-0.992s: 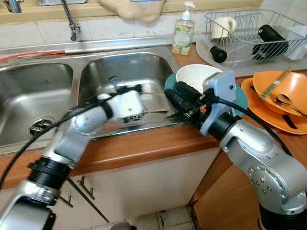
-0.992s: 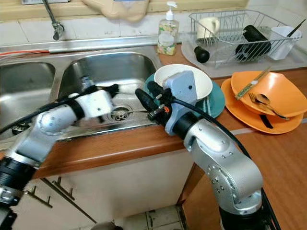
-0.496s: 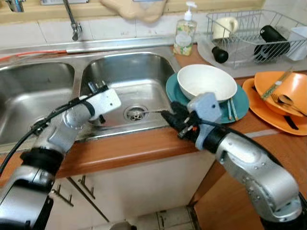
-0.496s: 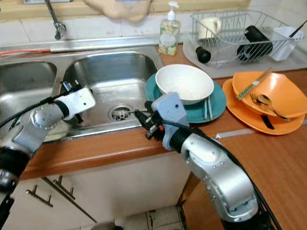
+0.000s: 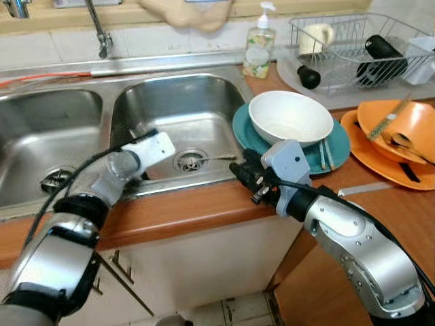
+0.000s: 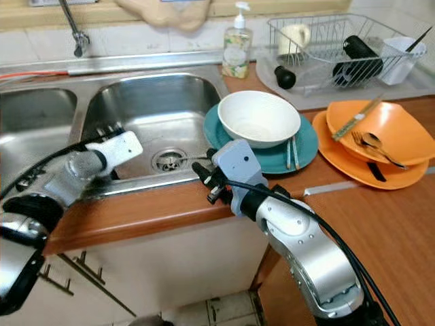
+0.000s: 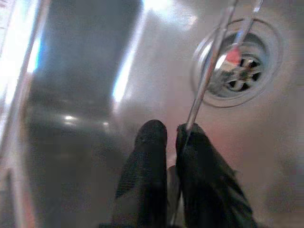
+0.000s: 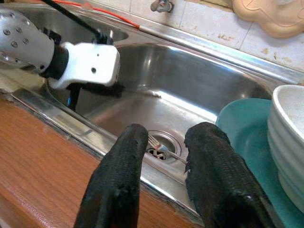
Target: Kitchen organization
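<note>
— See that thin metal utensil [image 7: 209, 71]? The left gripper [image 7: 164, 137] is down in the right basin of the sink [image 5: 170, 95], fingers pinched almost together on one end of it, and the other end runs out over the drain [image 5: 190, 161].

— Pinched on it, or only beside it?

— From the wrist view the rod goes in right at the fingertip, so I'd say gripped, but only just. That's my worry: the hold is at the very tip, so if the arm swings, the long end could lever out and clatter back into the basin.

— Or slide into the drain?

— It could catch in the drain slots, yes. It lies just beside them.

— And the right gripper [image 8: 161, 142]?

— Over the sink's front edge, by its right corner, fingers spread and holding nothing. It points in toward the drain too. If both arms go for the same rod, they may knock each other.

— What's behind it?

— The bowl [image 5: 291, 117] sits on a teal plate [image 5: 338, 151] at the counter's edge, touching the sink rim, just behind that right wrist. Chopsticks [image 5: 326, 155] lie on the plate beside the bowl. A careless elbow could shove the stack.

— The orange dishes [image 5: 394, 136]?

— Further right, with cutlery on them, well apart. The drying rack [image 5: 353, 44] is at the back. Those look safe enough.
</note>
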`<state>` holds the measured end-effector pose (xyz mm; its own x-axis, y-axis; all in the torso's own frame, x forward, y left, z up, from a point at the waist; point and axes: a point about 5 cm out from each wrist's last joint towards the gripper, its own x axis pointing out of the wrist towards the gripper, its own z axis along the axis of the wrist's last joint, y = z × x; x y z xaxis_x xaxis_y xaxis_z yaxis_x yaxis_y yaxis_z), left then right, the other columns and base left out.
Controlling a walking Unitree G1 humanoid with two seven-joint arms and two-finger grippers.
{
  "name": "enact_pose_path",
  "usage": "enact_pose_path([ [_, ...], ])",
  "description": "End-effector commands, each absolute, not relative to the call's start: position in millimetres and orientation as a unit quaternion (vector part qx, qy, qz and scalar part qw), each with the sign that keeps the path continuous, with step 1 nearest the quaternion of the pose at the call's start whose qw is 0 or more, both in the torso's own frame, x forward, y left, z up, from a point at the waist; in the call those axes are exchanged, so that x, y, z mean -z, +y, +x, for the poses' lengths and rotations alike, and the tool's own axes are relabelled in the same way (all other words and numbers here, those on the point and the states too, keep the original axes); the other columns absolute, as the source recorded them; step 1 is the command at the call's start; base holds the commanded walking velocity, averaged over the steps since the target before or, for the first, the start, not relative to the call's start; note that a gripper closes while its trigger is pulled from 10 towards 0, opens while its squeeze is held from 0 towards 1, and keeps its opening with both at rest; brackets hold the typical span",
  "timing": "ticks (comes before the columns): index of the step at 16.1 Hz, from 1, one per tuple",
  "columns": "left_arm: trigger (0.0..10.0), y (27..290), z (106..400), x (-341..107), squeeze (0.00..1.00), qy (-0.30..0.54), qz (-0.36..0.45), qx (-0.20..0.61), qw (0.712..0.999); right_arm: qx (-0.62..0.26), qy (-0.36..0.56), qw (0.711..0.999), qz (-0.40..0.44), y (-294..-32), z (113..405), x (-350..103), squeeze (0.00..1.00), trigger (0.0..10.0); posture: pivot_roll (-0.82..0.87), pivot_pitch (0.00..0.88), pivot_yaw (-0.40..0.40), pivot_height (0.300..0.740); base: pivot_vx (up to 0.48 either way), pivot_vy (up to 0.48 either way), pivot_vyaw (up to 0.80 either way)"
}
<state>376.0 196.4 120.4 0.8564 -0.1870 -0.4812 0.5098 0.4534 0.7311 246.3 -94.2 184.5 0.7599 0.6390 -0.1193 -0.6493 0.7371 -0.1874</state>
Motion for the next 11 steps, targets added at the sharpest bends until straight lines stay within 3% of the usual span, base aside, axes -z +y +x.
enact_pose_path([
  [1, 10.0, 199.5, 376.7, -119.9, 1.0, 0.183, 0.479, 0.21, 0.832, -0.342, 0.021, 0.933, -0.113, -95.3, 245.3, -183.5, 0.0, 10.0, -0.04, 0.0, 0.054, 0.74, 0.0, 0.0, 0.0],
  [11, 10.0, 199.9, 376.3, -115.7, 1.0, 0.195, 0.454, 0.215, 0.843, -0.337, 0.018, 0.935, -0.113, -95.2, 248.1, -184.3, 0.0, 10.0, -0.04, 0.0, 0.048, 0.74, 0.0, 0.0, 0.0],
])
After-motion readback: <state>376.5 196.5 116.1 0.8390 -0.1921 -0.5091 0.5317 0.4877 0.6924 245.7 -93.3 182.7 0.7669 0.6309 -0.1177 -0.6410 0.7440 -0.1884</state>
